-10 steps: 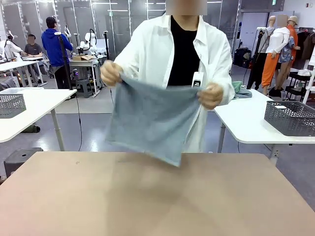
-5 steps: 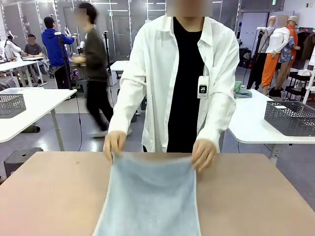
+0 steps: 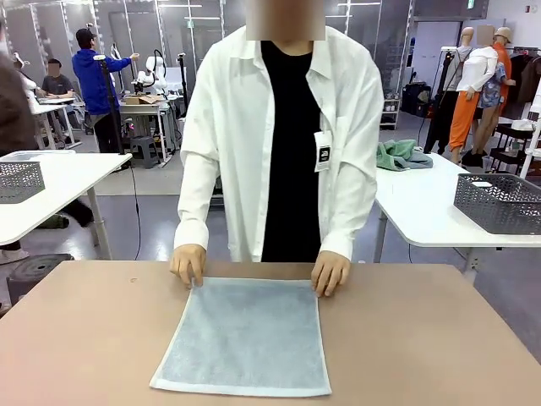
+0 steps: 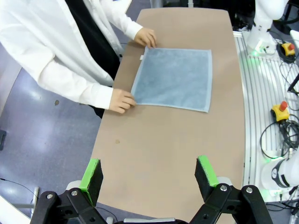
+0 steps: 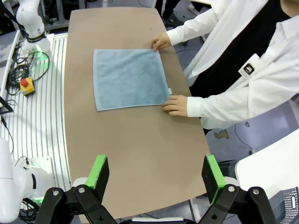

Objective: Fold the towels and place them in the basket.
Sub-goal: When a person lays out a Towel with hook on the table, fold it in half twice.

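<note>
The tan rectangular desk (image 3: pixel 439 338) spans the lower half of the front view. Behind its far edge, at upper centre, stands a person in a white open shirt over a black top (image 3: pixel 287 127). A pale blue-grey rectangular terry towel (image 3: pixel 245 334) lies spread flat on the desk at lower centre, one short edge at the person's side.

In the left wrist view the left end effector (image 4: pixel 148 167) rises from the bottom edge, released, its green-padded fingers wide apart and holding nothing, above bare desk well apart from the towel. In the right wrist view the right end effector (image 5: pixel 155 164) stands the same way, released and empty.

The person's two hands, one at picture left (image 3: pixel 188 264) and one at picture right (image 3: pixel 330 272), rest on the towel's two far corners. A white badge with a dark mark (image 3: pixel 322 153) hangs on the chest; its writing is too small to read. A small white loop (image 4: pixel 141 57) sticks out at one far corner.
</note>
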You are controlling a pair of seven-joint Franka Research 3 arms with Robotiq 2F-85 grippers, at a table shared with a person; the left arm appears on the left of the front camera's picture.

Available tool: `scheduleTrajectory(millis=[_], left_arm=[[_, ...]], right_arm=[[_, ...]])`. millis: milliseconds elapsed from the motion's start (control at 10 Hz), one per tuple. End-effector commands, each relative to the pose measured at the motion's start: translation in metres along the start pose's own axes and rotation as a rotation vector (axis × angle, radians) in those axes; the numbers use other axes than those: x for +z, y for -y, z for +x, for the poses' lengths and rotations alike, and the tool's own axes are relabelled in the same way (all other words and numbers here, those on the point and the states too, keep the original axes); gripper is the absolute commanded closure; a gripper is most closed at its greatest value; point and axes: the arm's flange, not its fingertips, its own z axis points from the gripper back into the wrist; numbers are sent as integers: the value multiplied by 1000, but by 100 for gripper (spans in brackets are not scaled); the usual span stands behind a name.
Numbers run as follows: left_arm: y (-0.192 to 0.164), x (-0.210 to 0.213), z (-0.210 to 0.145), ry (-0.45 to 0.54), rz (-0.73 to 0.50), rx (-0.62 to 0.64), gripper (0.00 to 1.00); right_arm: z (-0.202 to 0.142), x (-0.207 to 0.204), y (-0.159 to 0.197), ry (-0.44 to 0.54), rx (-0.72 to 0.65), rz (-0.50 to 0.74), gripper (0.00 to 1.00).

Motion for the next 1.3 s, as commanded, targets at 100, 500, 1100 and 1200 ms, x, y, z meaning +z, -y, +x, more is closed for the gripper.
scheduleTrajectory(millis=[100,500,1100,1200], left_arm=[[0,0,1,1,3,-4,0],[0,0,1,1,3,-4,0],[0,0,1,1,3,-4,0],[0,0,1,1,3,-4,0]], right_arm=[[0,-2,-1,3,10,-2,0],[0,-2,-1,3,10,-2,0],[0,-2,-1,3,10,-2,0],[0,-2,-1,3,10,-2,0]])
